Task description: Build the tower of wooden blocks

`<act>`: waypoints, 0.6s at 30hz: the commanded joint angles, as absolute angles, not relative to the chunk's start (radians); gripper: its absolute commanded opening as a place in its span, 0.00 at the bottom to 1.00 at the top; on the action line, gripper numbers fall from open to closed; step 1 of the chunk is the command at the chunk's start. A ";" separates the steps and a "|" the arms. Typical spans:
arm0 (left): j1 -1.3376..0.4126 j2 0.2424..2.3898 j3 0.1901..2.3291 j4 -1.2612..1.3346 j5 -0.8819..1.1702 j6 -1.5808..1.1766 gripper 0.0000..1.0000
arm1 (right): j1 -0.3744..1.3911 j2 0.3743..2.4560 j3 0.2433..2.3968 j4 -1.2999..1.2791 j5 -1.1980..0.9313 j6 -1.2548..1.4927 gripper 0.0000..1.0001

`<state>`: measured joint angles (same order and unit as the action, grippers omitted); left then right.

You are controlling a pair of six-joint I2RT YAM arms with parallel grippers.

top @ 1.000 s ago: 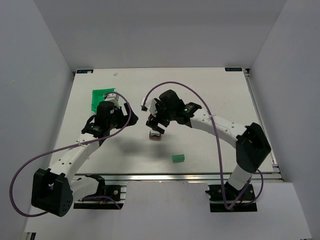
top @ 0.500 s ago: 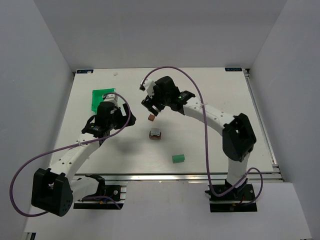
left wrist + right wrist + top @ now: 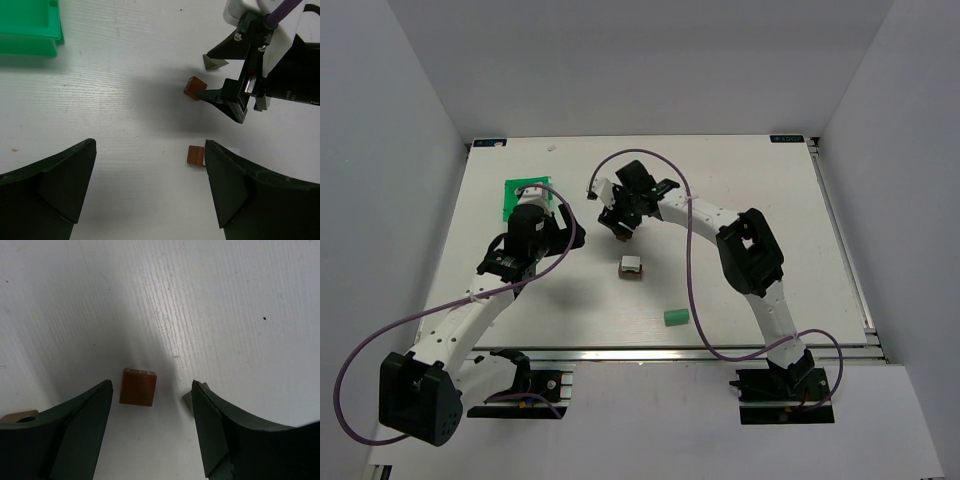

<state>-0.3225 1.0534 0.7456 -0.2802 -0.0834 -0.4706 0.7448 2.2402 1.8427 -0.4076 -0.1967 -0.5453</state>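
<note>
Top view: a white table (image 3: 770,220) with two robot arms reaching in from the near edge. Near the middle stands the wood block tower (image 3: 631,268), so far a short stack with a brown block at the base and a whitish one on top. Its long axis is upright and points straight up at the camera, and its sides run roughly square with the table edges. The right gripper (image 3: 620,232) is down at the table just behind the tower. The left gripper (image 3: 536,205) hangs over the near corner of a green bin (image 3: 515,192) at the back left. A green block (image 3: 676,316) lies alone toward the front, apart from the tower.

Left wrist view: the left gripper's jaws stand wide apart and hold nothing. Just beside its right finger the tower appears as a brown face with a pale sliver along one edge. Beyond it, a loose brown block (image 3: 194,88) sits at the tip of the right gripper, and a small pale piece (image 3: 212,61) lies farther back.

Right wrist view: the loose brown block lies flat on the table between the right gripper's fingers (image 3: 80,425). There is a gap on each side of it, so the jaws are open around it and not clamped.
</note>
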 commanded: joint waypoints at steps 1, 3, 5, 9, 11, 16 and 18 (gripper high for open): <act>-0.318 1.048 0.739 -0.273 -0.098 -0.460 0.98 | 0.736 2.267 1.898 -0.440 -0.255 -0.577 0.70; -0.318 1.049 0.741 -0.273 -0.097 -0.459 0.98 | 0.735 2.272 1.896 -0.449 -0.270 -0.578 0.68; -0.318 1.051 0.739 -0.268 -0.095 -0.457 0.98 | 0.735 2.275 1.888 -0.457 -0.284 -0.584 0.68; -0.316 1.066 0.747 -0.273 -0.092 -0.456 0.98 | 0.736 2.276 1.868 -0.474 -0.298 -0.589 0.68; -0.318 1.069 0.752 -0.275 -0.087 -0.456 0.98 | 0.735 2.278 1.855 -0.471 -0.295 -0.588 0.68; -0.316 1.071 0.752 -0.275 -0.083 -0.456 0.98 | 0.730 2.298 1.861 -0.468 -0.287 -0.580 0.68; -0.316 1.071 0.752 -0.275 -0.083 -0.454 0.98 | 0.730 2.306 1.864 -0.460 -0.276 -0.577 0.68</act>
<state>-0.3218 1.0763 0.7456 -0.2802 -0.0875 -0.4660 0.7387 2.2803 1.8511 -0.4633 -0.2680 -0.5785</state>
